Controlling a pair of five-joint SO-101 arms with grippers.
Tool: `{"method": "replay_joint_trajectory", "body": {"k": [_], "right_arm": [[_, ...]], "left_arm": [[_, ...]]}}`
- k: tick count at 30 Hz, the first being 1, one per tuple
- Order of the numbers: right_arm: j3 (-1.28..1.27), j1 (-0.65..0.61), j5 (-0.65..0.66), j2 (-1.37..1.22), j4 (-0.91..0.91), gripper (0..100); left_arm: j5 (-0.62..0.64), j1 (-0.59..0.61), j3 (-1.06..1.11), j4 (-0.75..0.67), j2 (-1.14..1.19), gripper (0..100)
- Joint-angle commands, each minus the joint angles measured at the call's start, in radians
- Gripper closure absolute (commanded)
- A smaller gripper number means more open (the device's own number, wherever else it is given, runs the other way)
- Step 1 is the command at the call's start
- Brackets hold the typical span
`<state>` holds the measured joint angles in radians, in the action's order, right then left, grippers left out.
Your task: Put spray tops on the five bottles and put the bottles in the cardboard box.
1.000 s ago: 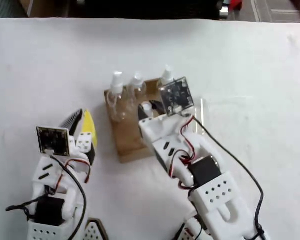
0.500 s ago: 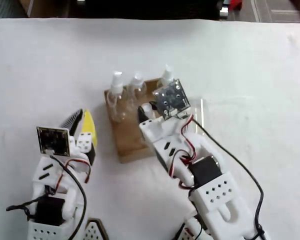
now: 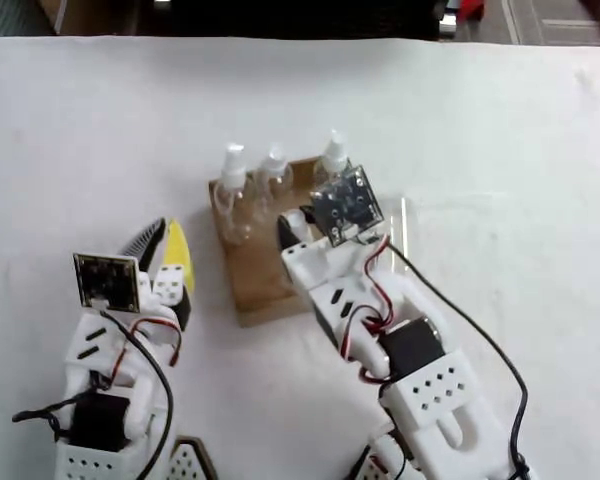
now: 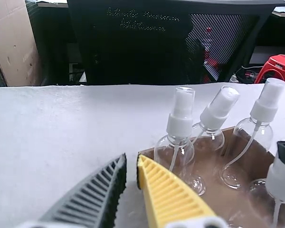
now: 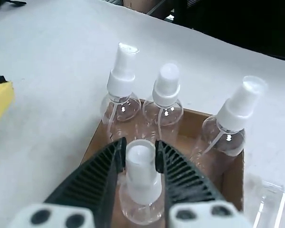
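Right arm's black ribbed fingers [image 5: 100, 175] clamp the white spray top [image 5: 141, 161] of a clear round plastic bottle [image 5: 137, 205] inside the brown cardboard box [image 5: 229, 175]. Left arm's grey-and-yellow ribbed fingers [image 4: 164, 192] are almost touching, empty.

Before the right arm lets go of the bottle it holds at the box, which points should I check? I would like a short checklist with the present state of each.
1. Right gripper has its fingers closed on the spray top of the fourth bottle: ok.
2. Fourth bottle is inside the walls of the cardboard box: ok.
3. Its base rests on the box floor: cannot tell, the fingers hide it.
4. The three bottles at the far side of the box stand apart from the fingers: ok.
5. Left gripper lies on the table beside the box, out of the way: ok.
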<state>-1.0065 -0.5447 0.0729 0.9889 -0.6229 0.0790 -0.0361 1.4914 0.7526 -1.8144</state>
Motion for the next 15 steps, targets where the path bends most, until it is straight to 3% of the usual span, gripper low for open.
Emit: {"method": "replay_joint_trajectory", "body": {"k": [1, 3, 7, 15], "right_arm": [[0.005, 0.007, 0.006, 0.025, 0.012, 96.6], [0.002, 0.005, 0.005, 0.081, 0.005, 94.5], [-0.025, -0.004, 0.006, 0.194, -0.007, 79.7], [-0.081, -0.002, 0.014, 0.245, -0.016, 80.1]], "left_arm": [[0.003, -0.018, -0.011, -0.028, -0.015, 95], [0.003, -0.018, -0.011, -0.028, -0.015, 95], [0.003, -0.018, -0.011, -0.028, -0.015, 95], [0.003, -0.018, -0.011, -0.025, -0.015, 95]]}}
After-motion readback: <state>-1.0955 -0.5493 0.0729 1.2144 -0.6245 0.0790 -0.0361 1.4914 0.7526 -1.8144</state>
